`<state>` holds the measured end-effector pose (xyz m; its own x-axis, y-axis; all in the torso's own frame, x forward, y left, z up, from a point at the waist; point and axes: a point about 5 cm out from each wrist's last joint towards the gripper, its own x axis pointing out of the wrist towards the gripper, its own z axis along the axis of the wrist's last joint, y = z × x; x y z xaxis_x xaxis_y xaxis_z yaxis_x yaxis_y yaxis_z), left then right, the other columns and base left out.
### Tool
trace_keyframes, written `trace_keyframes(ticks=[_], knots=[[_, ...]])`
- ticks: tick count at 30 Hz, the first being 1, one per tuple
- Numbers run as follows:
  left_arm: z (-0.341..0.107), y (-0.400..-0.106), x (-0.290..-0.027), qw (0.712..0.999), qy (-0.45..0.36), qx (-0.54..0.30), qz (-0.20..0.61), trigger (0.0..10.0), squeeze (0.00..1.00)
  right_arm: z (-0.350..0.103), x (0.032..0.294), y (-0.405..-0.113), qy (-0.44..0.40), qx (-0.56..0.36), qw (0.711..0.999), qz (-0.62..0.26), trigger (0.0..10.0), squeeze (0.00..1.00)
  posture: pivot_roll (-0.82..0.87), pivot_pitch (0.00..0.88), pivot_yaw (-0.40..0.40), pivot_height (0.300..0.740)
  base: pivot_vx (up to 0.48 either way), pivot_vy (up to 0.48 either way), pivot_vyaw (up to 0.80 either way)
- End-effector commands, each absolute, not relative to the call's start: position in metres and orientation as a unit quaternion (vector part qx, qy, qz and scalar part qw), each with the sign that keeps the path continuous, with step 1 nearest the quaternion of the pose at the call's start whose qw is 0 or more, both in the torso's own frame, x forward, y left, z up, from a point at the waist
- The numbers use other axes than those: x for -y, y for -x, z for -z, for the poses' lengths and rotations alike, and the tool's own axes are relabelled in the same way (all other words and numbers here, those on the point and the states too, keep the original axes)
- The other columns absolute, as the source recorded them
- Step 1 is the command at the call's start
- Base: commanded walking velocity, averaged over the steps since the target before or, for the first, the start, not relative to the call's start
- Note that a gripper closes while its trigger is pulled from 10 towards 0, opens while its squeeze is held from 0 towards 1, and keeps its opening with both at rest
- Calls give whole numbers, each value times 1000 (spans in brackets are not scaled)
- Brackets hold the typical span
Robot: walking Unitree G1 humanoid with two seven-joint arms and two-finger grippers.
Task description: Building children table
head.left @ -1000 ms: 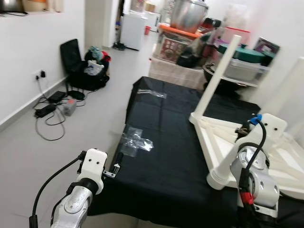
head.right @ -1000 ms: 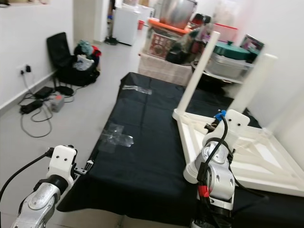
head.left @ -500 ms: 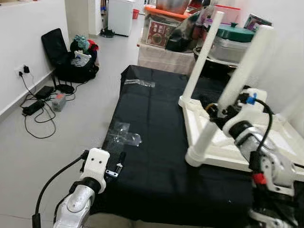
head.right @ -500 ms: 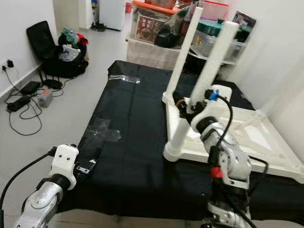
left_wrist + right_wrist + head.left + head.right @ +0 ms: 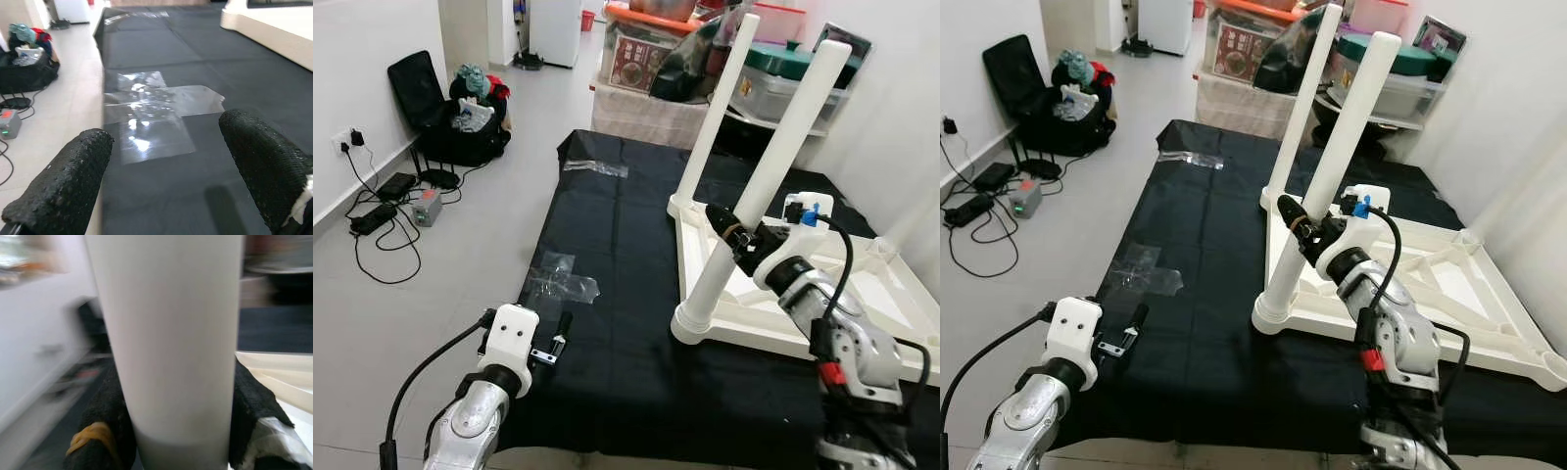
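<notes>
A black-covered counter carries the upturned white children's table, its frame lying flat and two legs standing up. The right gripper has its fingers clenched around the nearer leg, one on each side, about midway up. The left gripper hovers over the counter's left edge, fingers spread wide, with clear tape just ahead of them.
</notes>
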<state>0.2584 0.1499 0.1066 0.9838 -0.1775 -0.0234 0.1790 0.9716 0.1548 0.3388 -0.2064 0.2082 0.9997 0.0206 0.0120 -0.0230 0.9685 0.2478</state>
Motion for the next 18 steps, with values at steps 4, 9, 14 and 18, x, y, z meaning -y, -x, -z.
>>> trace_keyframes(ticks=[4,9,14,18], knots=[[-105,-256,-148,993,-76,-7,93,10000,0,-141,276,-304,-128,-121,926,335,0,0,109,0,-198,740,0,0,0],[-104,-256,-148,993,-77,-8,93,10000,0,-132,276,-282,-109,-129,897,408,0,0,98,0,-187,740,0,0,0],[-104,-256,-148,992,-78,-9,96,10000,0,-128,253,-283,-114,-148,902,390,0,0,99,0,-184,740,0,0,0],[-104,-256,-148,992,-79,-10,95,10000,0,-136,246,-294,-116,-130,918,357,10000,0,98,0,-187,740,0,0,0]])
